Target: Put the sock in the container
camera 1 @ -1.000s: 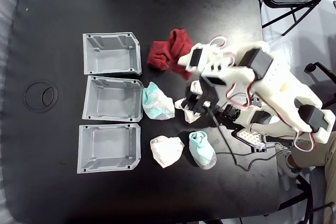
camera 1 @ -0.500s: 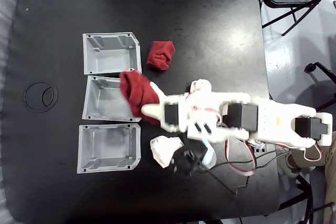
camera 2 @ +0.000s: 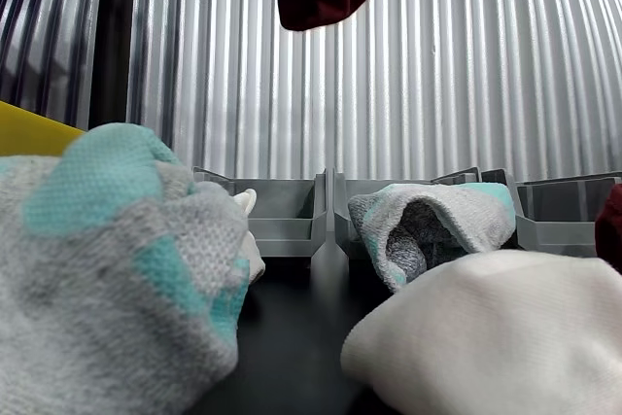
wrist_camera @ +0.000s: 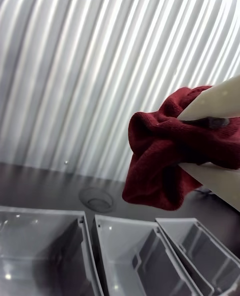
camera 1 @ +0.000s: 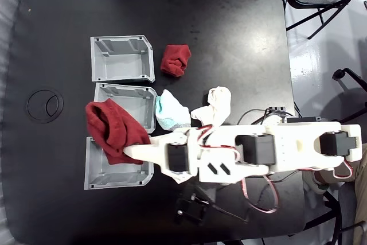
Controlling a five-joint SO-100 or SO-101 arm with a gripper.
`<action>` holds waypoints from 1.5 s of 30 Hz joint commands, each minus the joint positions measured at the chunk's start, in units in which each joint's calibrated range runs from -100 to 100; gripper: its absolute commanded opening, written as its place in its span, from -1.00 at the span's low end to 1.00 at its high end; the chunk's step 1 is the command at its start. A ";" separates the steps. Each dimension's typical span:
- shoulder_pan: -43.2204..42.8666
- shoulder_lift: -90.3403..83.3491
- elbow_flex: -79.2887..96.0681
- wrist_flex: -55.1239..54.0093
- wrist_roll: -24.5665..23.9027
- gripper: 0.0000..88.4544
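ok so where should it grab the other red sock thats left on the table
Grip the red bundle across its middle, coming straight down from above. It lies as a squarish lump on bare table just right of the top bin, its sides free for the fingers.

A black bench [camera 1: 229,32] carries three light grey bins in a column at the left of the fixed view: a top bin [camera 1: 121,58], a middle bin [camera 1: 125,108] and a bottom bin [camera 1: 117,163]. Near them lie a red bundle [camera 1: 175,59], a teal-and-white sock [camera 1: 171,112] and a white sock [camera 1: 214,105].
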 commanded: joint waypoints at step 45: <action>-5.70 23.01 -1.08 -9.69 -0.39 -0.97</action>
